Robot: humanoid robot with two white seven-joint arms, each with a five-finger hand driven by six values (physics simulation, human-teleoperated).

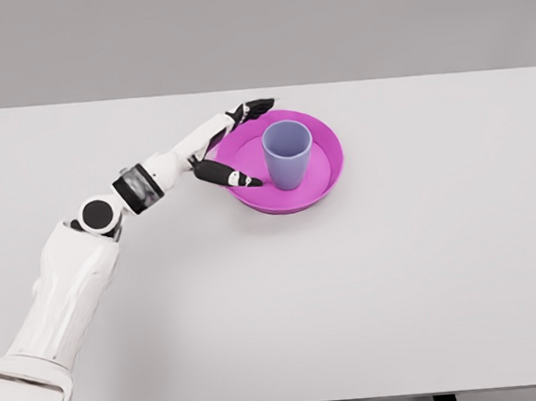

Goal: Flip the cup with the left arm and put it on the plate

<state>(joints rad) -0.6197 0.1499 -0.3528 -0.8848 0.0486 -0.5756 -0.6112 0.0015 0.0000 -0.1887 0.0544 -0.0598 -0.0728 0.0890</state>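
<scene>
A lavender-blue cup (288, 153) stands upright, mouth up, in the middle of a magenta plate (326, 173) on the white table. My left hand (245, 142) hovers at the plate's left rim, just left of the cup. Its fingers (252, 109) are spread along the far rim and the thumb (229, 176) points across the near-left rim. A small gap separates the hand from the cup, and it holds nothing. The left arm reaches in from the lower left corner. The right arm is out of sight.
The white table (423, 281) spans the whole view, with its far edge near the top and its front edge near the bottom. Nothing else stands on it besides the plate and cup.
</scene>
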